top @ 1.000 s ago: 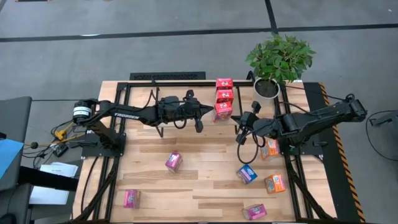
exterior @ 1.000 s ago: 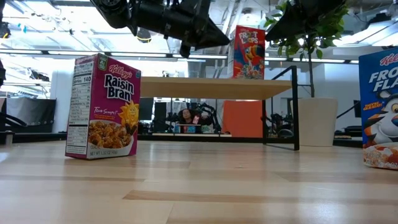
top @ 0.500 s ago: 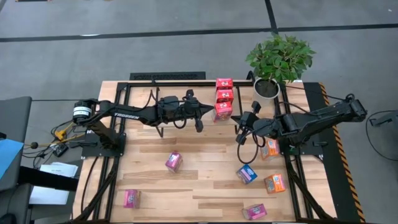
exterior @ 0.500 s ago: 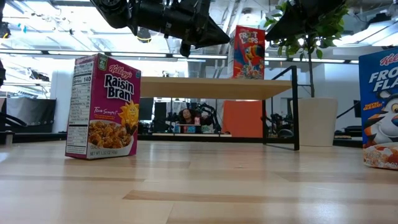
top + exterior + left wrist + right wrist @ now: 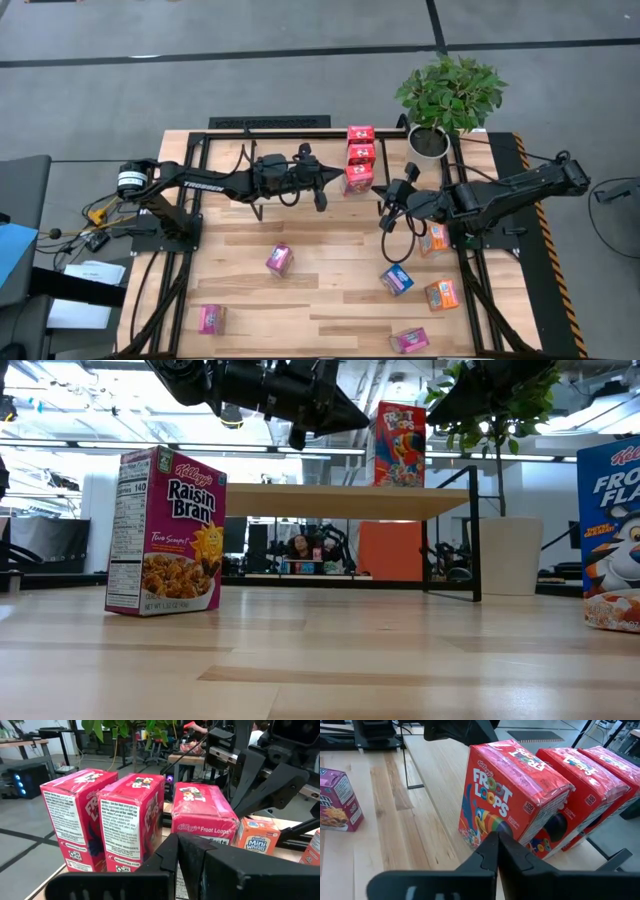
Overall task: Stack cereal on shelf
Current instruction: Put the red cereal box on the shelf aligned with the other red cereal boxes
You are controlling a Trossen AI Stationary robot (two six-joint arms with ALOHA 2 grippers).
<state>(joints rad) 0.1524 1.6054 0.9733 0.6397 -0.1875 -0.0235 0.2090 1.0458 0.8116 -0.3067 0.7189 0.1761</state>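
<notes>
Three small red cardboard Froot Loops boxes stand upright in a row on the light wooden board of the low black-tubed shelf (image 5: 270,122) at the far side of the pale wooden worktop (image 5: 330,300): the farthest red box (image 5: 360,133), the middle red box (image 5: 361,153) and the nearest red box (image 5: 357,177), each just beside the next. The left gripper (image 5: 330,178) sits just beside the nearest red box on its left, its fingers closed with nothing between them. The right gripper (image 5: 377,190) is on that box's other side, close to it, its fingers pressed together and empty; whether either gripper touches the box I cannot tell. The rest of the cereal is off the shelf on the worktop: a magenta-pink Raisin Bran box (image 5: 279,259) near the middle, a second magenta-pink box (image 5: 210,318) toward the near left corner, a third magenta-pink box (image 5: 409,340) at the near edge on the right, a blue Frosted Flakes box standing upright, an orange-and-blue box (image 5: 441,294) just beyond it to the right, and a second orange box (image 5: 437,237) partly hidden under the right arm. A green leafy potted plant in a white pot (image 5: 447,95) stands at the far right corner, beside the shelf's end.
</notes>
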